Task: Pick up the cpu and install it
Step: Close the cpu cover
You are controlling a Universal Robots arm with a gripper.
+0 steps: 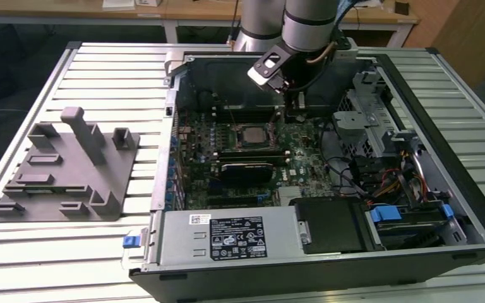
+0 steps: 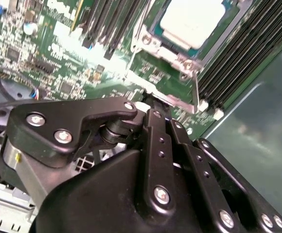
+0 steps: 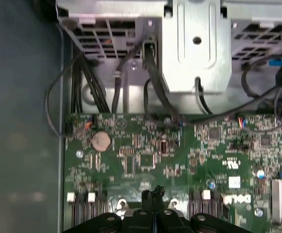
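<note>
We see the cpu (image 2: pixel 192 19) already seated in its motherboard socket (image 2: pixel 166 48); the hand (image 3: pixel 153 193) hovers beside it, closed and empty.

Your pincer (image 3: pixel 153 193): matte black linkage bars (image 2: pixel 159 145), silver screws (image 2: pixel 161 195) at pivots. Small yellow tag (image 2: pixel 17 156) on grey collar (image 2: pixel 8 149) behind linkage. Your arm (image 1: pixel 308 19) above pincer: grey-silver tube segments.

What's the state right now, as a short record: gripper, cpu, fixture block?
gripper: shut, holding nothing, low over the motherboard, apart from the cpu
cpu: lying flat in the socket, silver top up
fixture block: on the table, outside the computer case, on the exterior view's left
</note>
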